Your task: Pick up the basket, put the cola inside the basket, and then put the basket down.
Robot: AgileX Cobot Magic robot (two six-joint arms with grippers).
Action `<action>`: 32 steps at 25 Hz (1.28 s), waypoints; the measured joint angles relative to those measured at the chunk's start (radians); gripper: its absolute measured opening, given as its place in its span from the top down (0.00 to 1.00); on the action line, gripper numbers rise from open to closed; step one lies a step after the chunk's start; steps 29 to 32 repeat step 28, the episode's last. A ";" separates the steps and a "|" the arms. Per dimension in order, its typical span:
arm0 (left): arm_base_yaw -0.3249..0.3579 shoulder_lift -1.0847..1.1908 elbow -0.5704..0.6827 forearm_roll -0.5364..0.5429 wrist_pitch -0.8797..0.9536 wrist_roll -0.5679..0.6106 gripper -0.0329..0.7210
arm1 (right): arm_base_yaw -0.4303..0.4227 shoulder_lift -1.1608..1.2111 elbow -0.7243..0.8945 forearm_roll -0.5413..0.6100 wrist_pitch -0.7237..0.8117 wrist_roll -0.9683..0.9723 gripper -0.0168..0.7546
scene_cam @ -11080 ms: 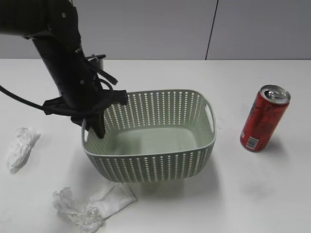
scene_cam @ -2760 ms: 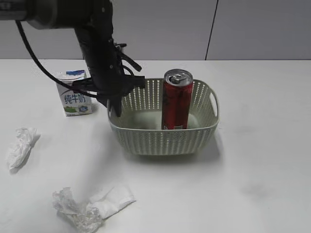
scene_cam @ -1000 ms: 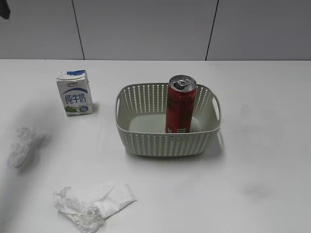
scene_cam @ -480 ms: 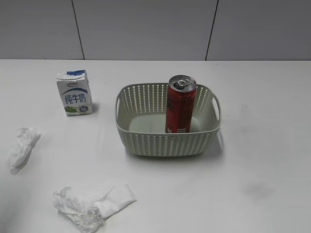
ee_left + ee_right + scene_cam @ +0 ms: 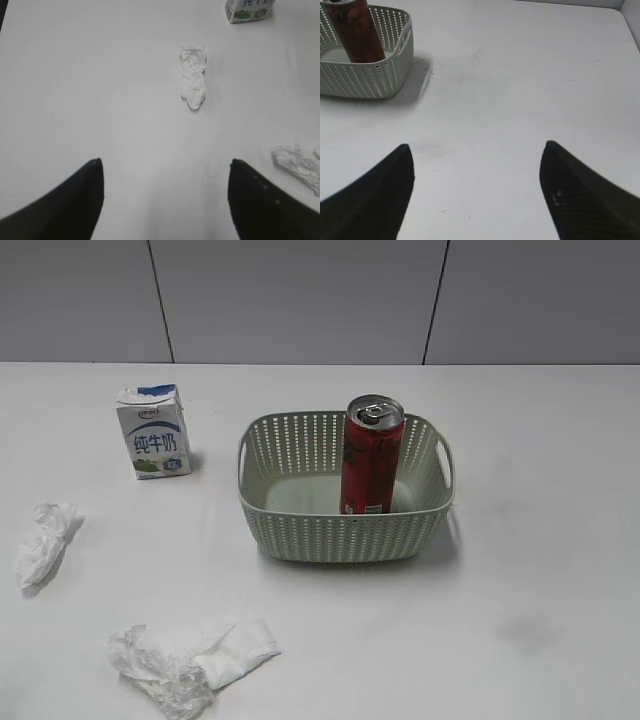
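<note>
The sage-green basket (image 5: 345, 535) rests on the white table, mid-view in the exterior view. The red cola can (image 5: 371, 457) stands upright inside it, toward the right side. Both also show at the top left of the right wrist view: basket (image 5: 370, 80), cola (image 5: 357, 32). My right gripper (image 5: 477, 150) is open and empty, over bare table well to the right of the basket. My left gripper (image 5: 165, 162) is open and empty, over bare table far from the basket. Neither arm shows in the exterior view.
A white-and-blue milk carton (image 5: 153, 432) stands left of the basket; its base shows in the left wrist view (image 5: 247, 10). Crumpled tissue lies at the left (image 5: 42, 542) and front left (image 5: 190, 660); tissues also show in the left wrist view (image 5: 193, 82), (image 5: 300, 162).
Earlier the left gripper held the basket's left rim and set it down with the cola inside. It let go and left the exterior view. Nothing on the table moved in the last half second.
</note>
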 joint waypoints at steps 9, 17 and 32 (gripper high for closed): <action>0.000 -0.410 0.182 -0.003 0.030 0.000 0.19 | 0.000 0.000 0.000 0.000 0.000 0.002 0.21; 0.000 -0.602 0.217 -0.003 0.057 0.000 0.19 | 0.000 0.000 0.000 -0.003 0.000 0.004 0.21; 0.000 -0.611 0.252 0.005 -0.020 -0.031 0.19 | 0.000 0.000 0.002 -0.003 0.000 0.004 0.21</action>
